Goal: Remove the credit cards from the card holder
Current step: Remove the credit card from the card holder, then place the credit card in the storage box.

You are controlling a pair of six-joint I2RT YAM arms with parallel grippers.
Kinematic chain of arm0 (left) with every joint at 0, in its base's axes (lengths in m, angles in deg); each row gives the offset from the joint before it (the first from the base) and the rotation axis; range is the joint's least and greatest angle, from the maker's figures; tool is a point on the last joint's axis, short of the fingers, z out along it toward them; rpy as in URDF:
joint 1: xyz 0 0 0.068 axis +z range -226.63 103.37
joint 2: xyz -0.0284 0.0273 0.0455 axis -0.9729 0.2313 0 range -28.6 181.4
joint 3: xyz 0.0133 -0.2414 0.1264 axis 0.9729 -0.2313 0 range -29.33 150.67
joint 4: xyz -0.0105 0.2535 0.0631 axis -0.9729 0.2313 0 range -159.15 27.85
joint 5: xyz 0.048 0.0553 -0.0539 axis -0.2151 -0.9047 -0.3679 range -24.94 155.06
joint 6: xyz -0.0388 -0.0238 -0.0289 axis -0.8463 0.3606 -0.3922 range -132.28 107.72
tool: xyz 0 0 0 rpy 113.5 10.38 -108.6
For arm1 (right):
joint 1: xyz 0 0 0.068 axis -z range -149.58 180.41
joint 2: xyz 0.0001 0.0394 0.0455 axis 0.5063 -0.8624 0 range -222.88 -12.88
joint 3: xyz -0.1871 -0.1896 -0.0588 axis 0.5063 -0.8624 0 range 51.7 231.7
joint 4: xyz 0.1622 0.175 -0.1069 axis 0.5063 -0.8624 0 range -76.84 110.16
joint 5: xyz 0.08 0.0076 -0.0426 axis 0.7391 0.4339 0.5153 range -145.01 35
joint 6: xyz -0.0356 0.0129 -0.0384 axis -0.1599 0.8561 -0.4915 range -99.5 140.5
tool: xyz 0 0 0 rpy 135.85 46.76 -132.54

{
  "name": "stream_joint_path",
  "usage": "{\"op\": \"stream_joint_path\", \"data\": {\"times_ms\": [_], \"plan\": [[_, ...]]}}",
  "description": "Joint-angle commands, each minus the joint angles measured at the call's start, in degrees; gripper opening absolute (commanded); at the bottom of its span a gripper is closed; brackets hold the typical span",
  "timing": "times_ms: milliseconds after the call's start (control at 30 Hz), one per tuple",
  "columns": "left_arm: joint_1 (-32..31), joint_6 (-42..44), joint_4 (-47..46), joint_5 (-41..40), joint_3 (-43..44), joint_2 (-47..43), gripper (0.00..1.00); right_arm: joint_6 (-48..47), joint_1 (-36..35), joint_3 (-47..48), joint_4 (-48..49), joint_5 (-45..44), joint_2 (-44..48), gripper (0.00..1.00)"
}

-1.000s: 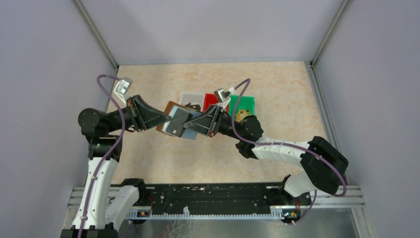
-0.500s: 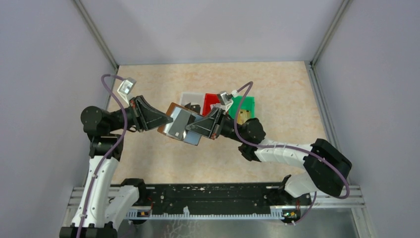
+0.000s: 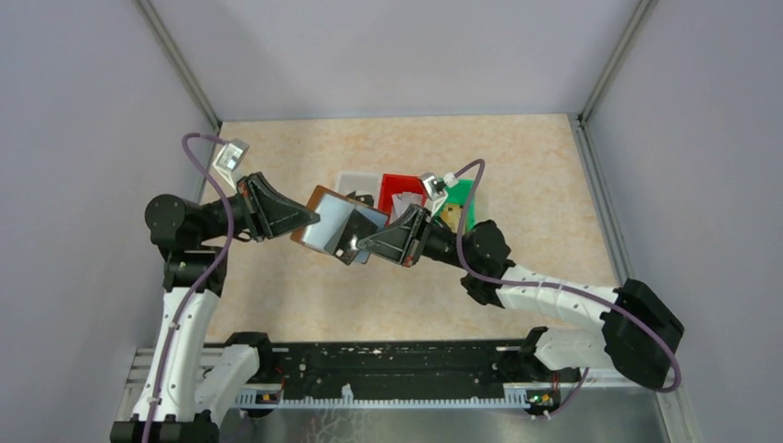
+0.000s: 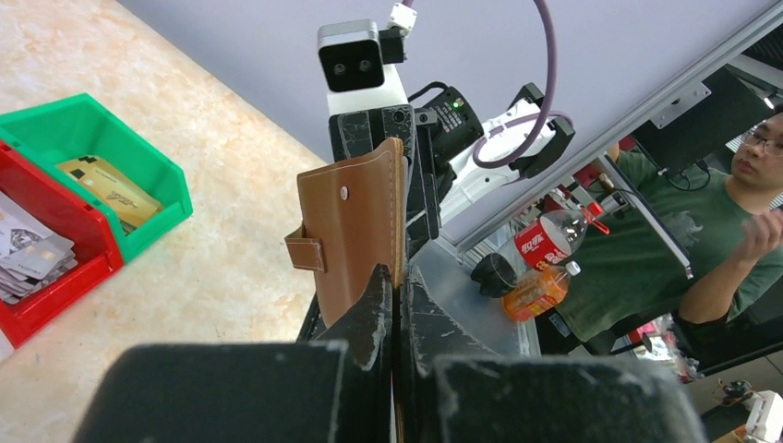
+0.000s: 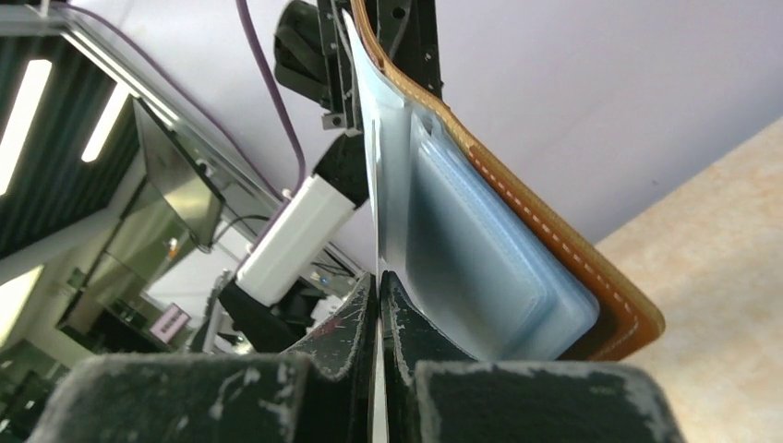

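— Where was the card holder (image 3: 331, 220)?
— Up above the tabletop (image 3: 517, 166), stretched between the arms. The left hand (image 3: 312, 219) clamped its brown cover. The right hand (image 3: 363, 244), nearer the sleeves, pinched a thin pale edge (image 5: 379, 203); card or sleeve, I couldn't tell.
— Any change?
— The right hand had closed and drawn back.

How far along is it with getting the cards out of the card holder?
Done: silvery cards lie in the red bin and a gold card in the green bin. In hand: the left hand holds the card holder open, while the right hand is shut on a thin sheet among its sleeves; card or sleeve, I cannot tell. Left: pulling it free; any cards inside are hidden.
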Motion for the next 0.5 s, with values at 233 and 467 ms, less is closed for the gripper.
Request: {"op": "stream_joint_path", "data": {"times_ms": [233,467], "plan": [[0.1,8.6,7.0,-0.2,4.7,0.0,0.00,-9.4,12.0,1.5,-23.4,6.2,13.9,0.00],[0.1,25.6,20.3,0.6,10.7,-0.3,0.00,-25.5,19.6,13.8,-57.0,8.0,11.4,0.00]]}}
